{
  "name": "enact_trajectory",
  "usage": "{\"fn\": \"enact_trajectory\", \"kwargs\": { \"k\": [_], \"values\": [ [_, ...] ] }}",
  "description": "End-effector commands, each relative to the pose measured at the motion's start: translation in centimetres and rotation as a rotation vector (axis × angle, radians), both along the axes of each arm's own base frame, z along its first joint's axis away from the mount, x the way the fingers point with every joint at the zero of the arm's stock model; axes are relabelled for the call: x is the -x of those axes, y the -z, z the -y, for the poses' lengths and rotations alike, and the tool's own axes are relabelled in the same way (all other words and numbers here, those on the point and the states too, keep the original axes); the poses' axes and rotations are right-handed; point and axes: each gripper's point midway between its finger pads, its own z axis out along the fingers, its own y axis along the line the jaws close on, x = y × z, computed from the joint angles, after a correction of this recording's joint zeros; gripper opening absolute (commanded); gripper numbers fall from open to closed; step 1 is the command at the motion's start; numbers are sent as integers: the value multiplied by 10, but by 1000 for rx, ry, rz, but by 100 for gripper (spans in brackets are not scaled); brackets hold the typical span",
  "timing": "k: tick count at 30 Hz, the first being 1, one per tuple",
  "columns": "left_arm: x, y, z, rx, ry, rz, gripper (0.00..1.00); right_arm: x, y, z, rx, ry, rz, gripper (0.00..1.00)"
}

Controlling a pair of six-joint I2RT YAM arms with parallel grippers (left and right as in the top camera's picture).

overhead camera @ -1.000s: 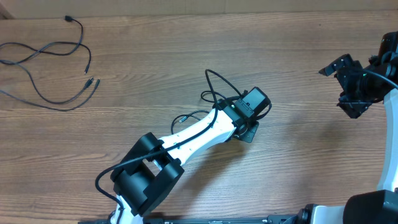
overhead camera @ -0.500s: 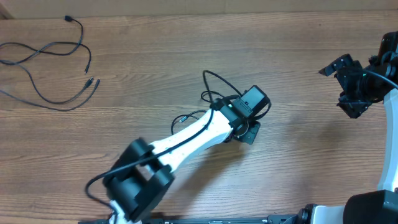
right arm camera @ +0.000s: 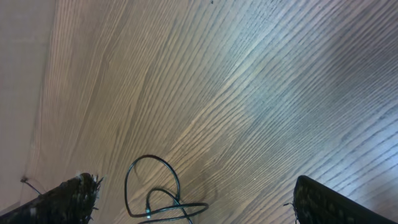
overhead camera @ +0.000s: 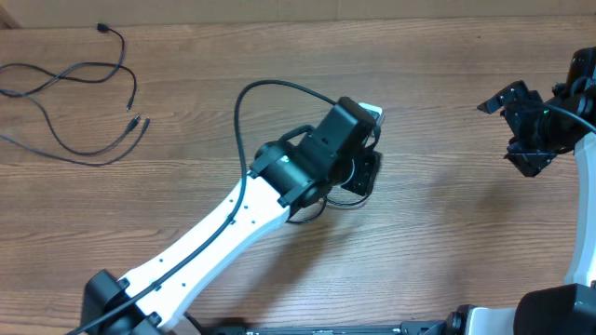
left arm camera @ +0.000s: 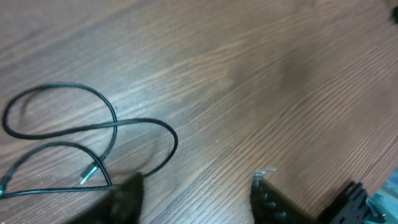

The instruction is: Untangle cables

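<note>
Left wrist camera: the left gripper (left arm camera: 196,202) holds its fingers apart, a looped cable (left arm camera: 93,127) beside one, perhaps touching. The right gripper (right arm camera: 193,190) gapes wide.

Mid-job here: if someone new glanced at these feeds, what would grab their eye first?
First, the left arm stretching diagonally across the middle of the table, with the left gripper open beside a small looped cable. Next, the loose cables sprawled in the top-left corner of the overhead view, well apart from both arms.
</note>
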Motion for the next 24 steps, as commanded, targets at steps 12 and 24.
{"fn": "enact_trajectory", "kwargs": {
  "k": [12,24],
  "values": [
    [-3,145,29,-212,61,-193,68,-2,-8,3,18,5,24,100],
    [-13,191,43,-210,20,-224,19,-2,-8,3,18,5,24,100]
  ]
}}
